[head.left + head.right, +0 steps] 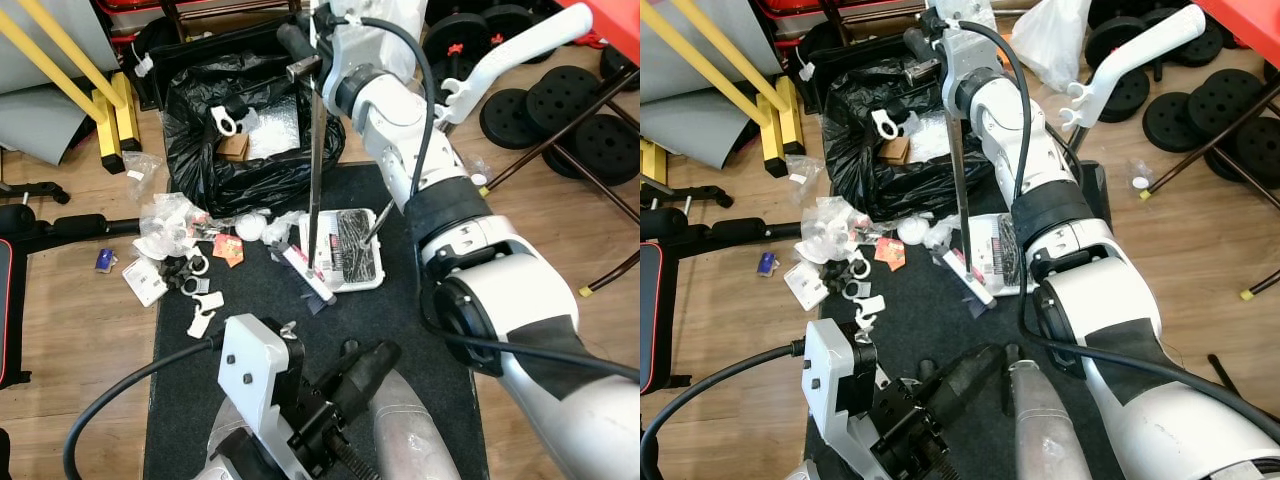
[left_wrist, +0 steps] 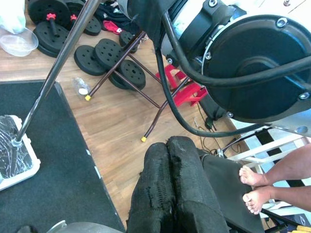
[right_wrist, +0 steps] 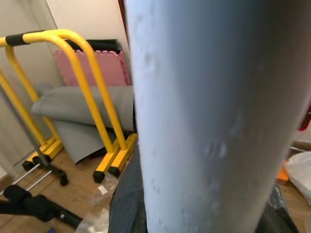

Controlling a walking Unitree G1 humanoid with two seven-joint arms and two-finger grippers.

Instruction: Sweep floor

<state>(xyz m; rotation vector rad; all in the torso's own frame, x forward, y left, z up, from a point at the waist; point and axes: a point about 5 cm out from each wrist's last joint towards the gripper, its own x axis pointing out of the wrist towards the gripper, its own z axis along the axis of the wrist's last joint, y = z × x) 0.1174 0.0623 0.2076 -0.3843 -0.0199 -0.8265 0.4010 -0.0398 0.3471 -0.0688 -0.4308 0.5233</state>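
Home gym floor: wood boards w/ a dark mat (image 1: 400,340) down the middle.

Right gripper (image 1: 300,50) is up top, fingers clamped round the upper end of a thin metal broom pole (image 1: 315,170); its wrist view is mostly a pale tube up close. Pole runs down to the brush head (image 1: 308,275), which sits on the mat just beside a white dustpan (image 1: 350,255) already holding dark debris.

Left gripper (image 2: 172,189) hangs low nr the robot's body, its 2 black fingers pressed together w/ nothing between them. A person's bare feet (image 2: 255,189) show in that wrist view.

Litter: white rings, packets, crumpled plastic (image 1: 180,255), strewn on the robot's left of the brush, over mat edge + boards. Behind it an open black bin bag (image 1: 240,140), part filled. Weight plates (image 1: 590,130) well off to the right.

Step in hand, as I judge it: mid-sweep, brush at the pan. Next needs the brush carried left past the litter, then drawn back toward the pan w/o scattering light bits.
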